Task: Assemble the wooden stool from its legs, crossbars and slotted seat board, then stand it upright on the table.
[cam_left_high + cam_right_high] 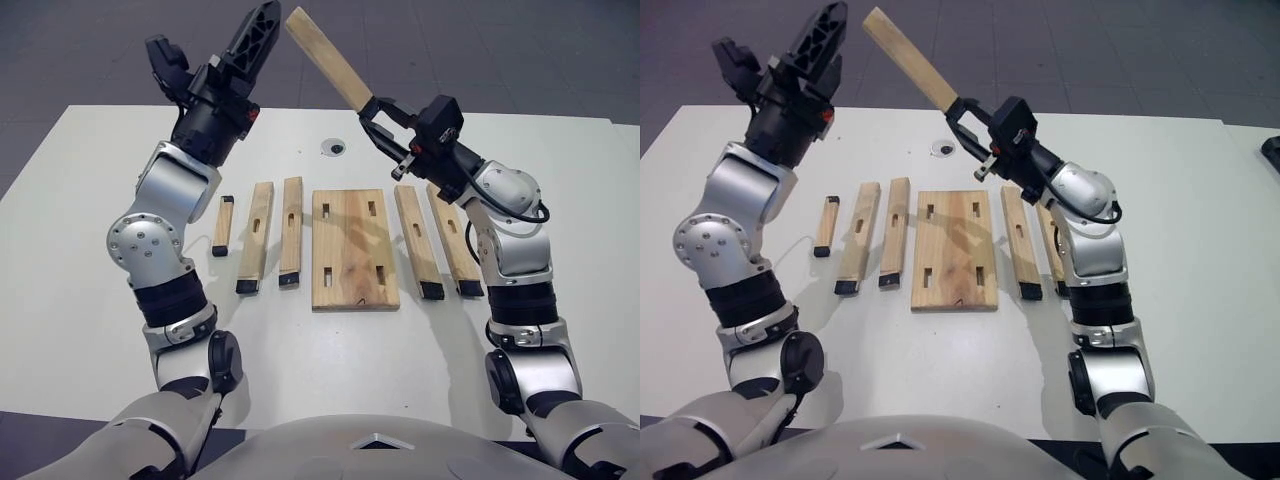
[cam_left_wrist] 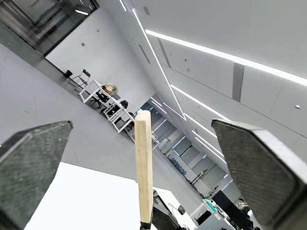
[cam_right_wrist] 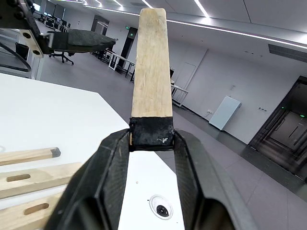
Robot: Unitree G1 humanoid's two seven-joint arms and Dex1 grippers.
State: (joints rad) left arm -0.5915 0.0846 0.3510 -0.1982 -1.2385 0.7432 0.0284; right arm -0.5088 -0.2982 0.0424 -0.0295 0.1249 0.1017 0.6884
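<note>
Stool unassembled: pale wooden seat board with four slots (image 1: pixel 355 250) lies flat mid white surface (image 1: pixel 100 200). At its 9 o'clock we note two slotted wooden legs (image 1: pixel 256 236) with black feet, then a short wooden crossbar (image 1: pixel 224 224); at its 3 o'clock, two more slotted legs (image 1: pixel 417 242). Above the surface, right hand (image 1: pixel 372 108) is clamped on the black-capped end of a plain wooden bar (image 1: pixel 328 58) that slants up toward 11 o'clock. Near the bar's tip, left hand (image 1: pixel 213 45) is raised with fingers wide apart, holding nothing.
</note>
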